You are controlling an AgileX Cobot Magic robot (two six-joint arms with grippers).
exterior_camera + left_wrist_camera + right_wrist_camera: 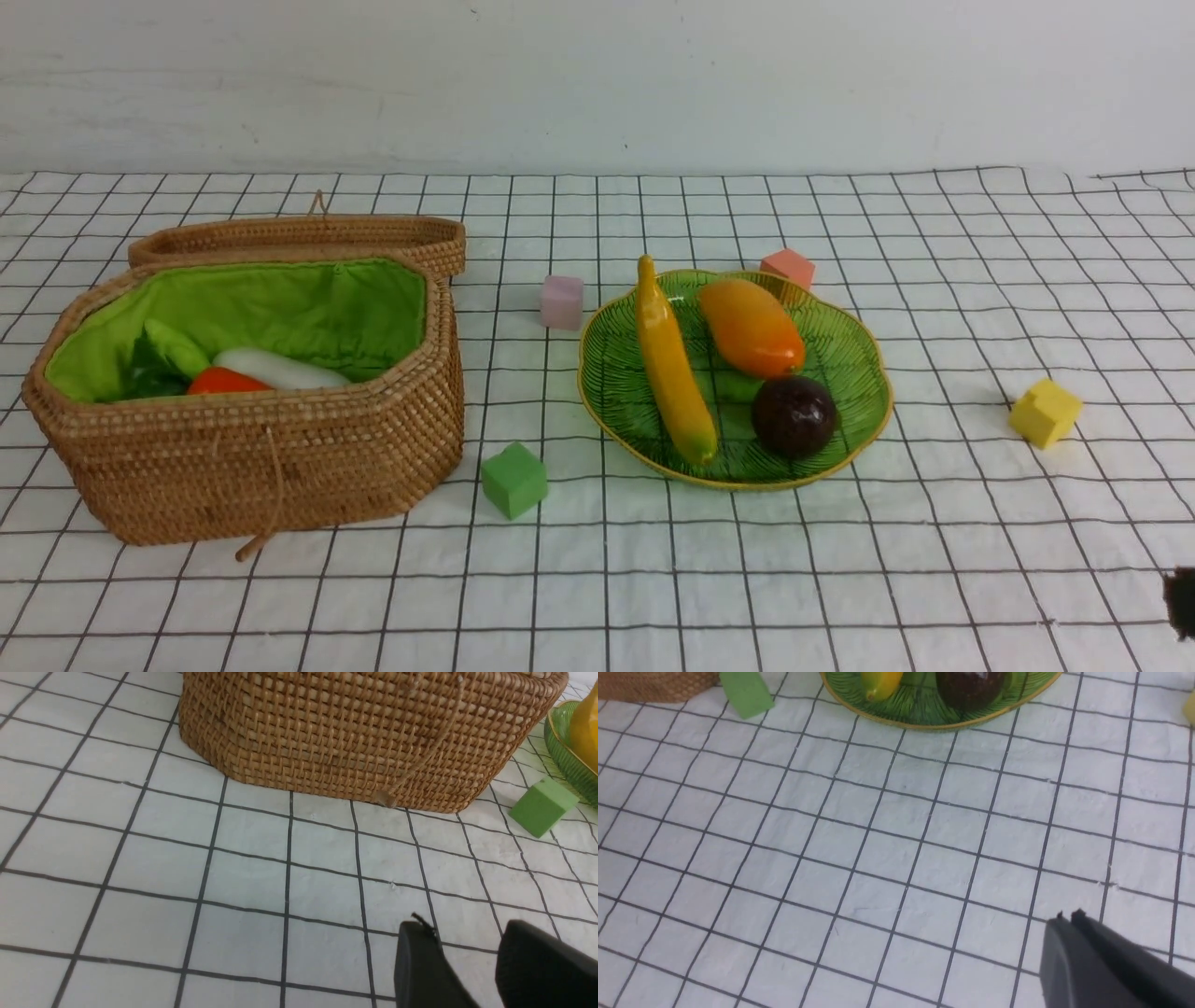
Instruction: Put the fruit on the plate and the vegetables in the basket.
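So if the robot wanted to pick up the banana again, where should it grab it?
Probably around the middle of the banana, coming straight down from above. It lies long and thin across the plate, so the pincer should close across its narrow width; the mango sits close beside its far half.

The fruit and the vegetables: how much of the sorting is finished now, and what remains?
Done, it seems: the banana, mango and dark round fruit lie on the plate, and the vegetables sit in the open basket. Nothing is in hand: both pincers hold nothing. Only small cubes remain on the cloth.
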